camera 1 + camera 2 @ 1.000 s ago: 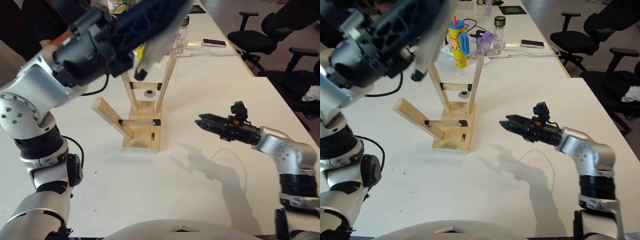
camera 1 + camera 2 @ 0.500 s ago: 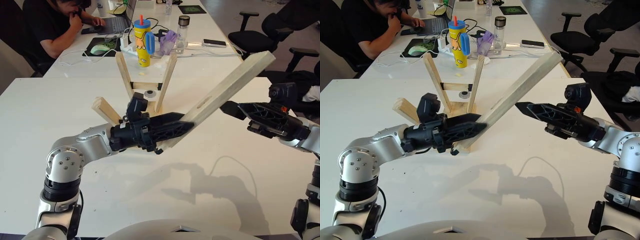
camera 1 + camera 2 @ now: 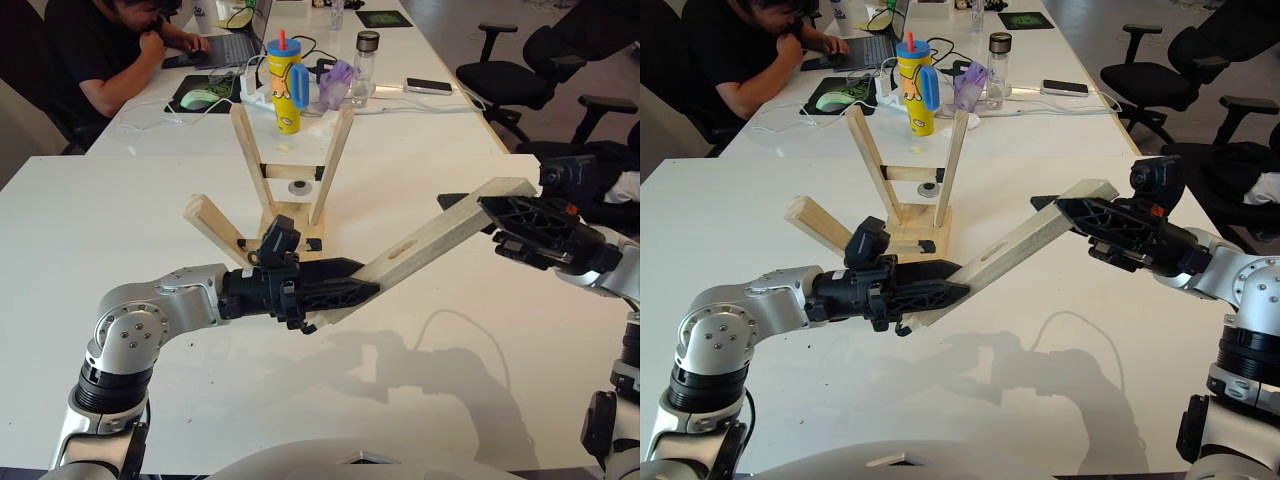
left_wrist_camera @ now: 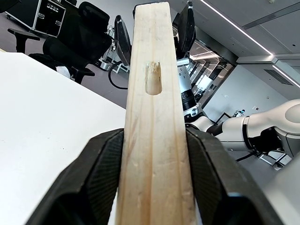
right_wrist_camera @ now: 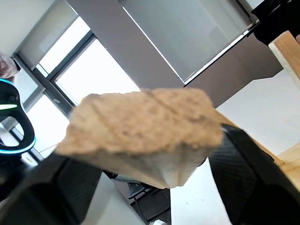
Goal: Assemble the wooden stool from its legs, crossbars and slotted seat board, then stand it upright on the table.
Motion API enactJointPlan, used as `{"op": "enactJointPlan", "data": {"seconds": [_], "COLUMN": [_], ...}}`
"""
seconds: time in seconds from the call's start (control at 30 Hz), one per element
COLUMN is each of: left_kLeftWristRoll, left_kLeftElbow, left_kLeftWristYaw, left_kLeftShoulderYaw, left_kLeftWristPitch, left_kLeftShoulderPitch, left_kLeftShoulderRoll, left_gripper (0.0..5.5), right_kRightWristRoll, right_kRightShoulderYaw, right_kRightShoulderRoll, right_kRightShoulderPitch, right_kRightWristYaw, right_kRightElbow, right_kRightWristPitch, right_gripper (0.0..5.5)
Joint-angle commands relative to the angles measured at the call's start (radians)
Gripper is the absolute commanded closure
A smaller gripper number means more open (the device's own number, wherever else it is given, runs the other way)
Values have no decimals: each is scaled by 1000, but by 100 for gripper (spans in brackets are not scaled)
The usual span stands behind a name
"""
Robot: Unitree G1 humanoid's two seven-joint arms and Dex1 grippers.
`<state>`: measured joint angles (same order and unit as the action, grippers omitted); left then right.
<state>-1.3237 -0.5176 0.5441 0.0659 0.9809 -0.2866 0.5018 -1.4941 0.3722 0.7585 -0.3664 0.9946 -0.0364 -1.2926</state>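
From the head camera's left eye, the left gripper [image 3: 352, 293] is pinching the lower end of a loose wooden leg [image 3: 437, 238], which is slanting up and to the right above the table [image 3: 120, 215]. The right gripper [image 3: 488, 207] is bracketing the leg's upper end, and its fingers are about to close on it. So only the left arm is carrying the one piece in the air. Just behind it, the partly built stool is lying seat-down. Its seat board [image 3: 291, 218] is resting on the table, two upright legs [image 3: 249, 150] are joined by a crossbar [image 3: 290, 171], and a third leg [image 3: 210, 222] is leaning out to the left.

In the left wrist view, the dark fingers [image 4: 101, 173] are clamping the leg's two narrow sides, and a mortise slot [image 4: 152, 78] is facing the camera partway along.

In the right wrist view, the leg's rough end grain [image 5: 140, 125] is sitting between that gripper's pads [image 5: 243, 173].

The leg is looking light and rigid, bare timber with enough grain not to slip. It is long, though, so a one-end grip is likely letting it lever and swing. Holding both ends on the narrow sides, clear of the slot and the end that must enter the seat board, seems the soundest grip.
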Motion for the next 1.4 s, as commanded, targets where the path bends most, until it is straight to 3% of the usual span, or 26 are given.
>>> {"op": "enactJointPlan", "data": {"seconds": [0.03,0.13,0.23,0.27,0.37,0.5,0.6,0.7,1.07,1.4], "left_kLeftWristRoll": [-26,-4,78,81,90,249,504,651,947,1075], "left_kLeftElbow": [-16,-26,-42,-42,-33,-48,-64,-39,137,237], "left_kLeftWristYaw": [-17,-13,9,9,-12,-20,30,56,77,76], "left_kLeftShoulderYaw": [-9,-2,16,17,11,28,139,183,271,302], "left_kLeftWristPitch": [13,9,-29,-26,-31,-76,-173,-259,-409,-393], "left_kLeftShoulderPitch": [2,2,11,20,45,109,214,273,205,204], "left_kLeftShoulderRoll": [7,15,17,18,5,58,174,212,147,119], "left_gripper": [346,346,346,309,268,213,213,213,213,213], "right_kRightWristRoll": [37,50,91,103,139,345,434,483,707,842], "right_kRightShoulderYaw": [-30,-37,-42,-40,-43,-150,-173,-177,-302,-379], "right_kRightShoulderRoll": [3,2,-7,-12,-13,32,-16,-58,-158,-227], "right_kRightShoulderPitch": [-14,-11,-25,-29,-47,-27,-78,-129,-139,-169], "right_kRightWristYaw": [17,21,5,6,23,75,52,47,144,222], "right_kRightElbow": [-23,-28,-12,-10,5,-2,32,67,120,212], "right_kRightWristPitch": [12,20,57,76,110,215,300,367,625,775], "right_gripper": [283,329,335,337,341,342,342,342,342,342]}}
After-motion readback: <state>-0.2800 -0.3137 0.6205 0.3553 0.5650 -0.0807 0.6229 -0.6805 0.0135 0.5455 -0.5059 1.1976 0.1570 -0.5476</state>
